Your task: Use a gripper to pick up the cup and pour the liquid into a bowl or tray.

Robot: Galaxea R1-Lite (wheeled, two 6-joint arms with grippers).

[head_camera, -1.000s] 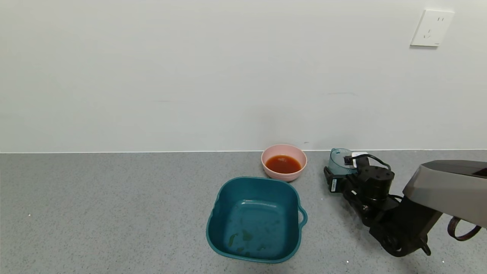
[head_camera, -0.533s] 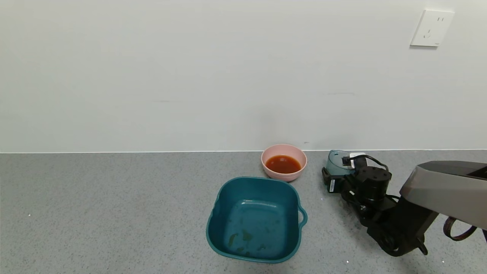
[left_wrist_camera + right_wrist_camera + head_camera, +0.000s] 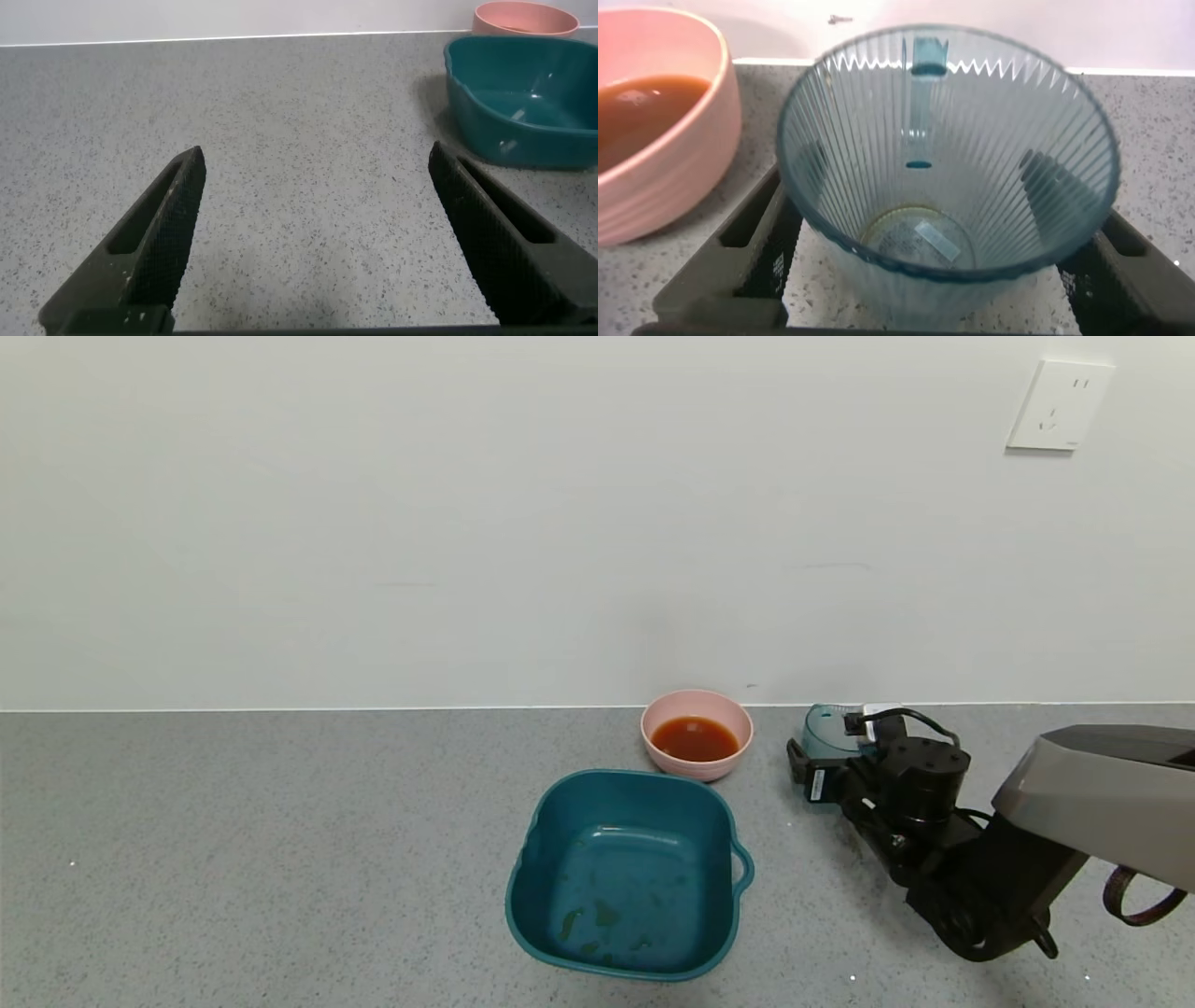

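With the cup (image 3: 948,159) upright on the counter, mouth up, our right gripper (image 3: 834,763) is open around it; the bowl (image 3: 696,734) of liquid (image 3: 695,738) sits just beyond its left finger. Our left gripper (image 3: 318,233) hangs spread wide.

The cup (image 3: 948,159) is showing translucent, finely ribbed glossy plastic. The bowl (image 3: 663,177) beside it is looking matt pink; the table (image 3: 280,859) beneath is appearing speckled grey stone.

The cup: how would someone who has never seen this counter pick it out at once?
On the grey counter, along the white wall, find the pink bowl of reddish liquid. The cup stands upright just to the bowl's right, between the right tool's fingers. It alone is translucent blue-green and ribbed, and looks empty.
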